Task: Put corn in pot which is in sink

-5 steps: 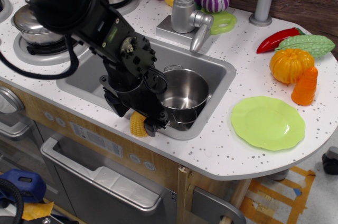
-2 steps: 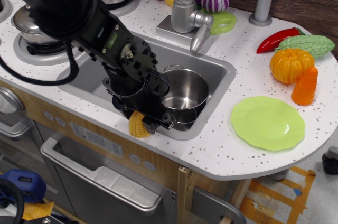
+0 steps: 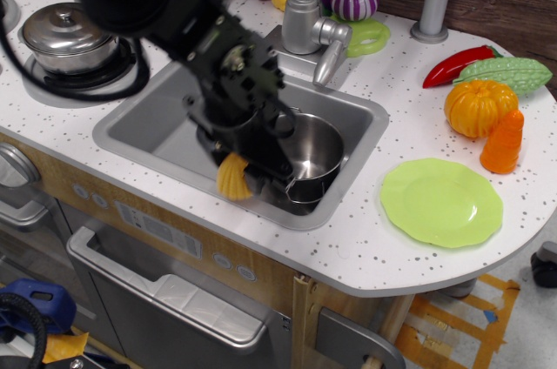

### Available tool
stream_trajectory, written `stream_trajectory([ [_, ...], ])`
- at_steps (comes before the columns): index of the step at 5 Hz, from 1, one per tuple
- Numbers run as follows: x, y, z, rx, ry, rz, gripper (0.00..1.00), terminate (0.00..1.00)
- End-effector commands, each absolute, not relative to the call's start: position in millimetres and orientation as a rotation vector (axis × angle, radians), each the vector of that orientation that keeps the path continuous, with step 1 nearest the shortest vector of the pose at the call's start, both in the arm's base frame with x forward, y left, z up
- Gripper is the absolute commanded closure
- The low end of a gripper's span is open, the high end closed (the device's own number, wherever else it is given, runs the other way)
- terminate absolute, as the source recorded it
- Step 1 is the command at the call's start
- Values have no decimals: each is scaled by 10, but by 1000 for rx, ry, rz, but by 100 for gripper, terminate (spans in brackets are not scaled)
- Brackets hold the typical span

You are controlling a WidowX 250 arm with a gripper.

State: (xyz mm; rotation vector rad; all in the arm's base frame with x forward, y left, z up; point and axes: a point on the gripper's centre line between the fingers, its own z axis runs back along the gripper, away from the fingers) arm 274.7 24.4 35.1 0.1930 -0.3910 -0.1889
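While the pincer [image 3: 242, 171] grips the corn [image 3: 231, 177] over the sink [image 3: 148, 125], the pot [image 3: 315, 153] sits just beside.

Gripper [image 3: 237, 179] with corn [image 3: 231, 177] clamped: lifted off front counter edge, shifted up-right in frame, now over sink [image 3: 157, 125] beside pot [image 3: 313, 156] left rim. Arm swung toward frame centre.

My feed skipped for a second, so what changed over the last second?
The hand lifted the corn off the sink's front rim and carried it up and toward the open pot, arm swinging right. The corn is in its grip, not yet over the pot. Pot, sink, green plate and vegetables stayed put.
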Motion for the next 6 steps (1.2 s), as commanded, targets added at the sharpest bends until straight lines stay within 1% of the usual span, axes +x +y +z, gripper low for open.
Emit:
stream_trajectory([
  [1, 3146, 195, 503, 218, -487, -212, 100, 0],
  [2, 3394, 194, 493, 177, -483, -225, 100, 0],
  [3, 3534, 150, 387, 166, -496, -240, 100, 0],
  [4, 3594, 145, 304, 162, -519, -273, 0, 0],
  [5, 3594, 145, 304, 162, -519, -273, 0, 0],
  [6, 3594, 145, 304, 162, -519, -273, 0, 100],
])
